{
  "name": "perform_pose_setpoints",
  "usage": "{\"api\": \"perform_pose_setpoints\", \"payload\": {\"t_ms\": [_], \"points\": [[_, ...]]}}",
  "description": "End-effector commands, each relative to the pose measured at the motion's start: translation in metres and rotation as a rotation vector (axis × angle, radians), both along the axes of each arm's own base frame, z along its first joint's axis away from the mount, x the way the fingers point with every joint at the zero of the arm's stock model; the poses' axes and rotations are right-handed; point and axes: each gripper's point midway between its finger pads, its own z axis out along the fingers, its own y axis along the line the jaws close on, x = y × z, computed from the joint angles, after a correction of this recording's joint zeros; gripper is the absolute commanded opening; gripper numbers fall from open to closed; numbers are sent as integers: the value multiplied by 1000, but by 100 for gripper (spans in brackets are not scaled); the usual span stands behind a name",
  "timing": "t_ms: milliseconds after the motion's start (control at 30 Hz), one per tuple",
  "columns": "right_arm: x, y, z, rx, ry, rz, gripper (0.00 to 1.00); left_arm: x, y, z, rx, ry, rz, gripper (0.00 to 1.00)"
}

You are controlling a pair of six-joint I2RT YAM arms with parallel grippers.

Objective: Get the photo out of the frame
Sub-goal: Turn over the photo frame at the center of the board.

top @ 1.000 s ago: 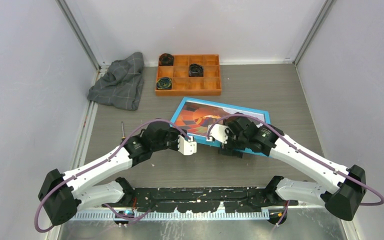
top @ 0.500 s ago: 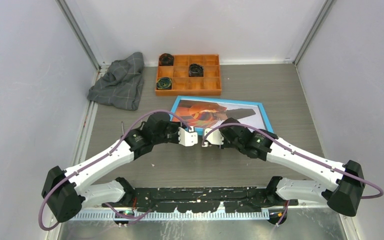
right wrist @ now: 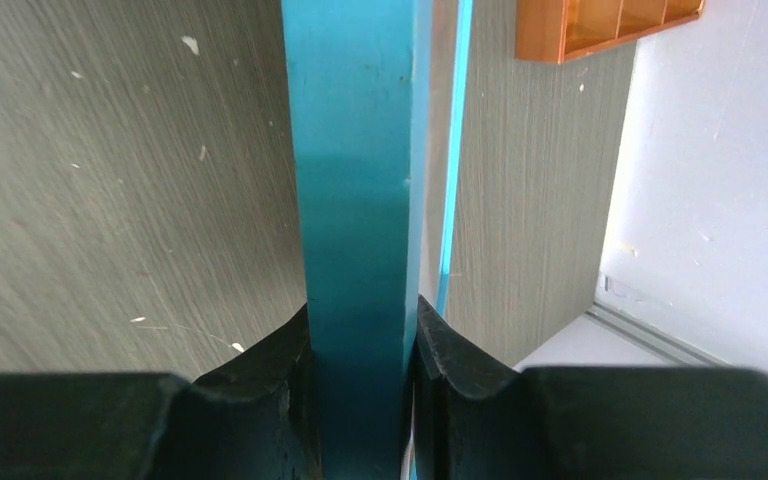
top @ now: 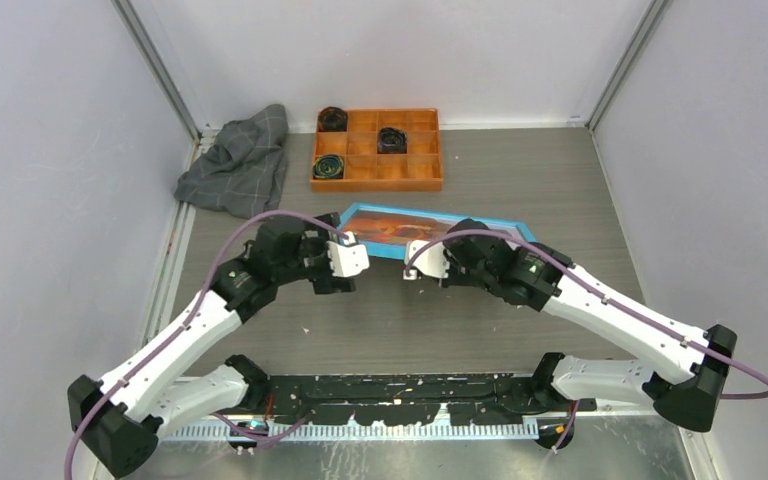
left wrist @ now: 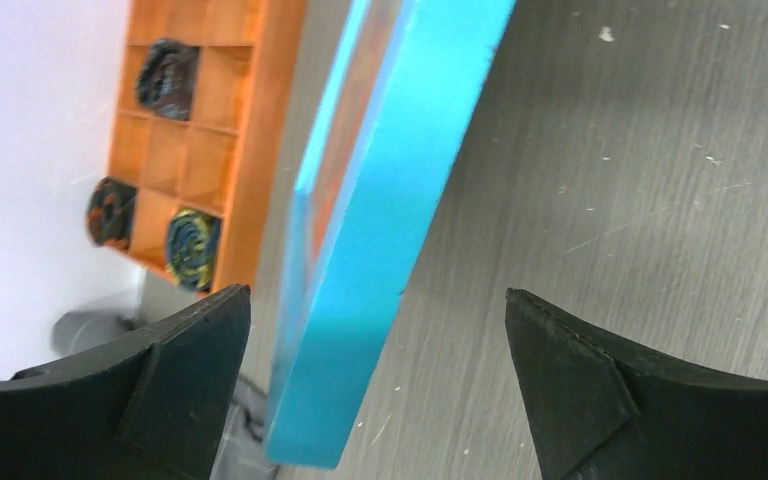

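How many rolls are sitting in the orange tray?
3 rolls: back-left corner, middle row, front-left corner of the tray. None seem hidden.

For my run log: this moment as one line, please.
right gripper: shut on blue rectangular picture frame | frame: tilted | left gripper: open astride frame corner

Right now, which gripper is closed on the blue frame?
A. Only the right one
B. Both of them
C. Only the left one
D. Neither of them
A: in the right wrist view, the right gripper presses both faces of the frame, while the left gripper stands open, its fingers apart from the frame.
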Motion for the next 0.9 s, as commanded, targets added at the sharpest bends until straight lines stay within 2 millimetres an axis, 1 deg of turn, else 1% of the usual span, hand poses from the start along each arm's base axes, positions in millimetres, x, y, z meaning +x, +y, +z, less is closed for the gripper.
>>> {"api": "perform_pose_setpoints", "payload": {"t_ms": [0,100,200,300,400,433,533,600,700,800,867], "points": [[-7,21,43,165,45,-2,1,5,17,54,-61,-69,63,100],[-6,27,55,195,60,-11,1,11,34,78,-64,-112,141,100],[-6,30,66,231,87,-28,1,17,51,93,-55,-142,220,100],[-8,35,78,269,114,-28,1,15,62,99,-50,-125,260,100],[-7,38,87,306,133,-39,1,8,70,109,-84,-98,284,100],[-6,40,93,329,137,-43,1,6,73,113,-96,-93,296,100],[-7,44,103,382,170,-45,1,5,84,126,-132,-91,355,100],[-6,45,112,417,176,-50,1,3,90,129,-144,-83,384,100],[-9,49,122,466,214,-37,1,-5,92,138,-174,-64,386,100],[-10,50,131,506,232,-37,1,-14,90,141,-207,-24,364,100],[-12,51,139,541,254,-36,1,-17,89,142,-226,-4,363,100]]}}
